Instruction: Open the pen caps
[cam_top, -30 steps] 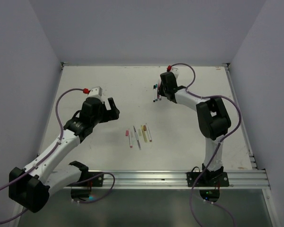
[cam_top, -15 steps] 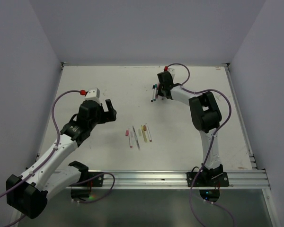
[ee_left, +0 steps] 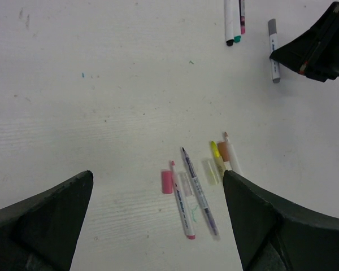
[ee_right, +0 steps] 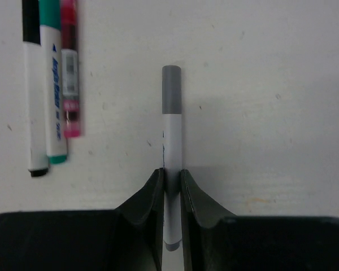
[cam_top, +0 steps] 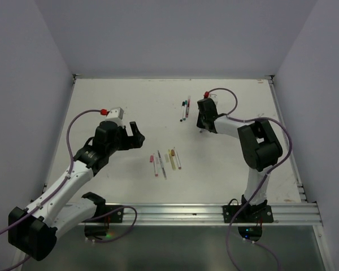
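Top camera: fixed high behind my bases, looks down on the whole table (cam_top: pixel 113 96). Left wrist: well above mid-table, facing down past my left fingers (ee_left: pixel 45 220). Right wrist: close over the grey-capped pen (ee_right: pixel 171 141), which also shows upper right in the left wrist view.

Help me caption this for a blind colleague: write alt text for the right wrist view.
The right tool pinches a white pen by its barrel, its grey cap pointing away from the camera. Three more pens lie side by side on the white table, upper left.
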Robot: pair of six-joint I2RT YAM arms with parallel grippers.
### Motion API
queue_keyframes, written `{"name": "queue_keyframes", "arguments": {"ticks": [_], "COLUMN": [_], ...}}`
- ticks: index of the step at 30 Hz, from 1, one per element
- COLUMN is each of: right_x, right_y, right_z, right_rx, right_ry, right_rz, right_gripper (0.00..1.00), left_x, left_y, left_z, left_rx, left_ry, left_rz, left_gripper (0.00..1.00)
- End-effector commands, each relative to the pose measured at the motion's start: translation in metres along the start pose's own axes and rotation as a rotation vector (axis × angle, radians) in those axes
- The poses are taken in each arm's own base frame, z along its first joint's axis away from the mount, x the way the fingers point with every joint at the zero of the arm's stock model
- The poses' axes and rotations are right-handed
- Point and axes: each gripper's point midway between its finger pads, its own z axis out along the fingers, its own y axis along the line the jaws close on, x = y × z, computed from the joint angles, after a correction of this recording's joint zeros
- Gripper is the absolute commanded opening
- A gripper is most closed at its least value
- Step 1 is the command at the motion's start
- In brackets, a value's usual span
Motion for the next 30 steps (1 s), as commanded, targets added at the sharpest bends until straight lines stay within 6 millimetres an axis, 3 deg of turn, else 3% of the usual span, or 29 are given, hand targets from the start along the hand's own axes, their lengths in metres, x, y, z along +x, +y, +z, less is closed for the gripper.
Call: {"name": "queue_keyframes", "arguments": {"ticks": [1,2,4,5,6,8,9,11,12,16,21,22,23,30], "right_x": [0.022,0.038,0.030,0.044,0.037,0.050,0.046,0.055,0.060,0.056,0.055,0.056,0.056,0.058], "right_y": [-0.004,-0.009,0.008,0.007,0.024,0.031,0.047,0.054,0.063,0.081,0.087,0.087,0.088,0.089], "right_z": [-0.035,-0.045,-0.078,-0.086,-0.111,-0.132,-0.158,-0.177,-0.189,-0.237,-0.260,-0.261,-0.263,-0.266], "right_rx": [-0.061,-0.069,-0.151,-0.168,-0.233,-0.271,-0.338,-0.399,-0.449,-0.642,-0.734,-0.741,-0.751,-0.778], "right_ry": [0.027,0.045,-0.018,-0.015,-0.068,-0.093,-0.143,-0.168,-0.179,-0.263,-0.305,-0.303,-0.302,-0.305], "right_rz": [-0.030,-0.051,-0.068,-0.090,-0.110,-0.158,-0.176,-0.179,-0.184,-0.132,-0.127,-0.129,-0.128,-0.112], "right_gripper": [0.00,0.00,0.00,0.00,0.00,0.00,0.00,0.00,0.00,0.00,0.00,0.00,0.00,0.00], "left_x": [-0.003,0.001,0.002,0.006,0.004,0.006,0.001,0.003,-0.007,-0.008,-0.017,-0.010,-0.019,-0.017], "left_y": [-0.028,-0.035,-0.044,-0.050,-0.056,-0.065,-0.071,-0.082,-0.092,-0.127,-0.169,-0.177,-0.187,-0.211], "left_z": [0.002,0.002,0.004,0.005,0.006,0.008,0.009,0.012,0.011,0.015,0.024,0.029,0.029,0.049], "left_rx": [0.142,0.175,0.222,0.255,0.285,0.318,0.340,0.362,0.394,0.438,0.478,0.480,0.495,0.489], "left_ry": [-0.003,0.016,0.020,0.042,0.031,0.050,0.036,0.047,0.013,0.016,-0.004,0.016,-0.007,0.000], "left_rz": [-0.038,-0.058,-0.082,-0.108,-0.122,-0.160,-0.169,-0.190,-0.191,-0.186,-0.178,-0.168,-0.169,-0.186], "left_gripper": [1.00,1.00,1.00,1.00,1.00,1.00,1.00,1.00,1.00,0.98,0.94,0.93,0.92,0.79]}}
